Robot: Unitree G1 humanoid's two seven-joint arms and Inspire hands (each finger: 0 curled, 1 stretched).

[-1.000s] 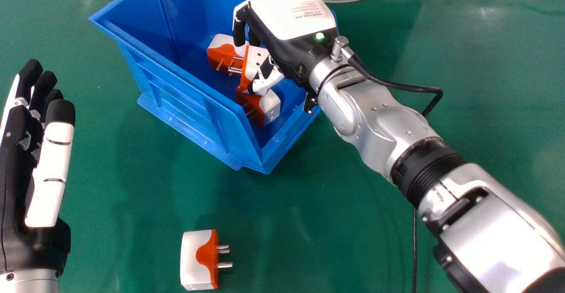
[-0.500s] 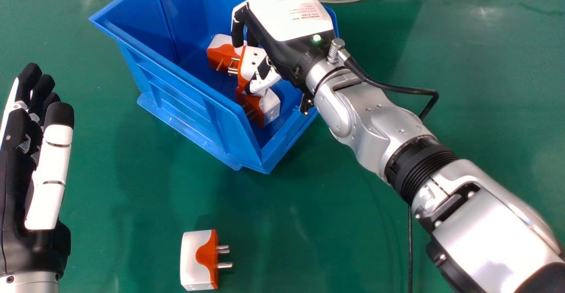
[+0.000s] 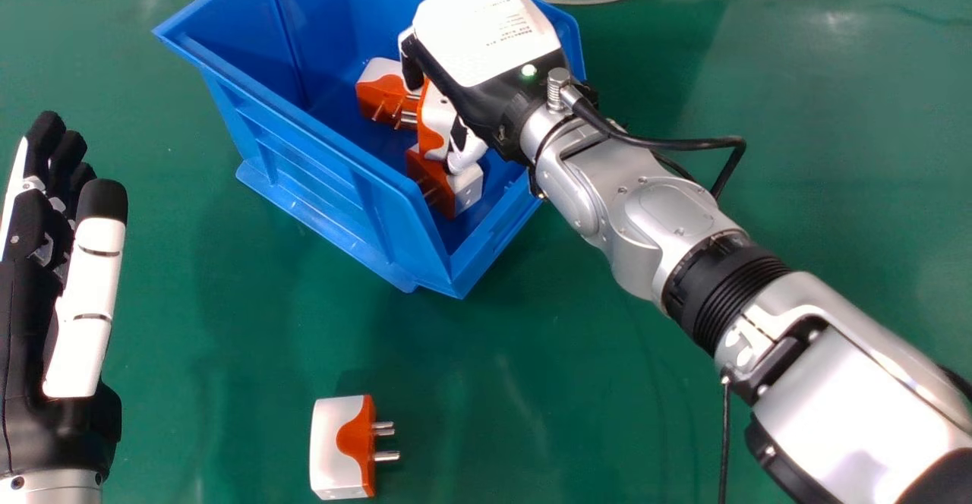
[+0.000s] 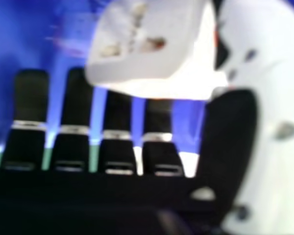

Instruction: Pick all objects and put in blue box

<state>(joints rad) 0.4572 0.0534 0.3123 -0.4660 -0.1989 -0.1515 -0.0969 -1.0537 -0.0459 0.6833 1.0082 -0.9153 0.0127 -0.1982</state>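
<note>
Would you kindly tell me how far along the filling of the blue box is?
The far adapter and near adapter in the blue box look done. A third adapter is at the right hand, inside the box; I cannot tell whether it's held. A fourth adapter is left, on the table.

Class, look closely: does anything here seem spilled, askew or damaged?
Nothing looks spilled or damaged. The plugs inside the blue box are at mixed angles, which seems ordinary; the lone plug on the table simply isn't boxed yet.
</note>
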